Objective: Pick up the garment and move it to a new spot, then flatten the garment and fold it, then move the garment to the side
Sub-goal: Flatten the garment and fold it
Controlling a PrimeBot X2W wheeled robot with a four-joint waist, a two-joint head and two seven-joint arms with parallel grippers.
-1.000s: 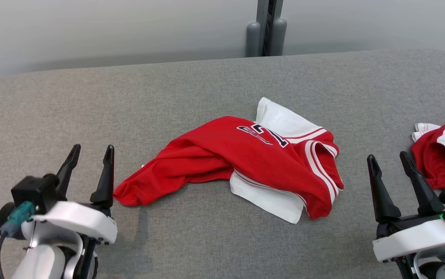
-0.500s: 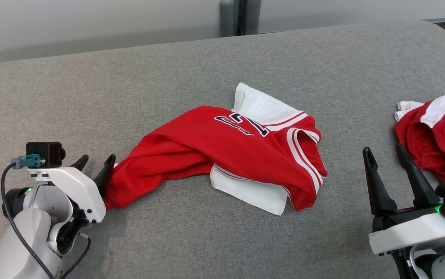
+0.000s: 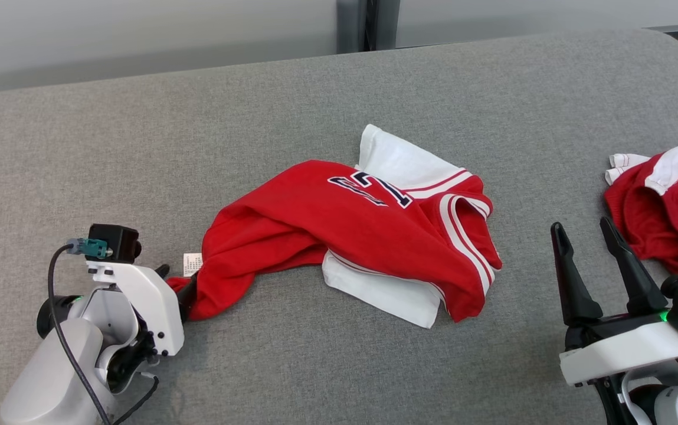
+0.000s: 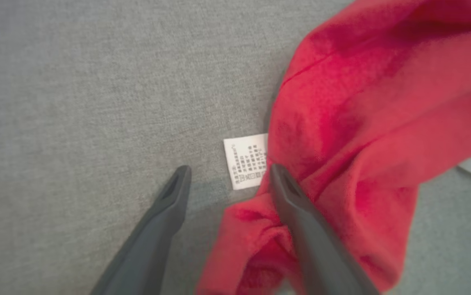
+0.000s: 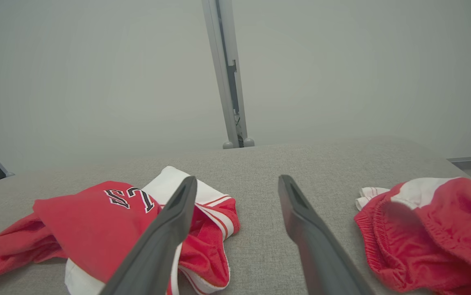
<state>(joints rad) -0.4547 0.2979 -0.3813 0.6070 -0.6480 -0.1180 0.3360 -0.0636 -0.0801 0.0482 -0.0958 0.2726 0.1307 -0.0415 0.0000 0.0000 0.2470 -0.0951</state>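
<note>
we have the red jersey [image 3: 350,236] lying crumpled near the middle of the grey padded table [image 3: 138,147]. its long axis runs from a thin twisted tail at our near left to the bulkier end with white panels at the right. our left gripper [image 4: 230,170] is right at that tail, fingers spread and not clamped. in the left wrist view one finger lies over the red cloth beside the white care label [image 4: 246,160], the other over bare grey. our right gripper [image 3: 580,227] stands open and empty, well apart from the jersey, nearer a second red garment [image 3: 669,218]. the left arm is the nearer, and we judge the pinch needs the tail between its fingers.
</note>
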